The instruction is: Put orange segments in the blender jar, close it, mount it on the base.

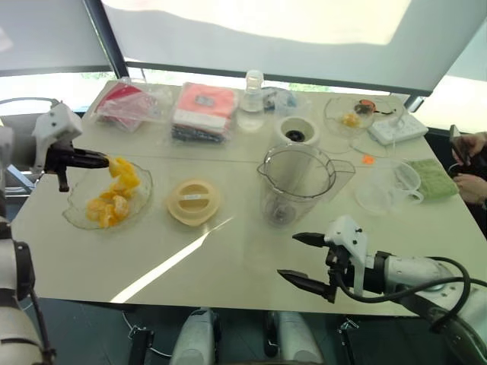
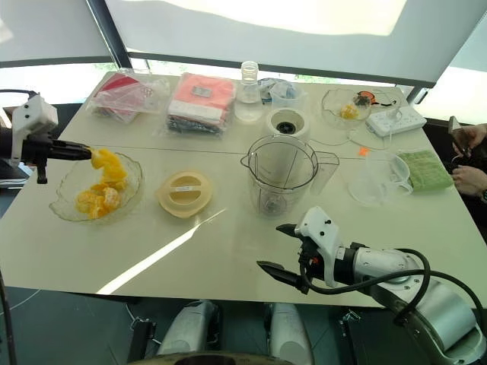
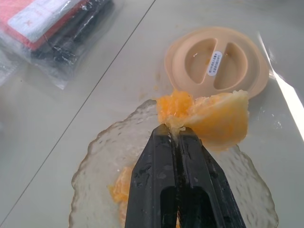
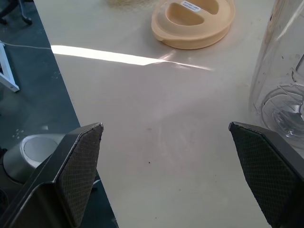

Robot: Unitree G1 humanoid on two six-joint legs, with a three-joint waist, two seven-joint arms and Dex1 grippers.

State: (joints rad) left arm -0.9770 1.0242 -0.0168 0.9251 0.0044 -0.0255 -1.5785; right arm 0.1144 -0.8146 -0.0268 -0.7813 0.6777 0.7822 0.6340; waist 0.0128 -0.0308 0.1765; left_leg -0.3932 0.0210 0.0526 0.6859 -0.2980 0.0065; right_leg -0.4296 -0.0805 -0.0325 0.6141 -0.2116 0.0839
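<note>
Left gripper [image 3: 176, 135] you've got clamped on glossy yellow-orange segments [image 3: 209, 116], above the ruffled glass dish [image 1: 76, 215] at 9 o'clock. Right gripper [image 1: 300, 258] fingers wide apart, empty. Clear plastic blender jar [image 1: 293, 182] sits table-centre, squat white base [image 1: 297, 131] at its 12.

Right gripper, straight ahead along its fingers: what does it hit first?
Probably bare table. The open right gripper points at it, with the jar just off to one side and the lid farther on. Depth is uncertain.

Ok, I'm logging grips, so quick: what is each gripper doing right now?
Left gripper: shut on an orange segment, above the glass dish.
Right gripper: open, holding nothing, near the blender jar.
</note>
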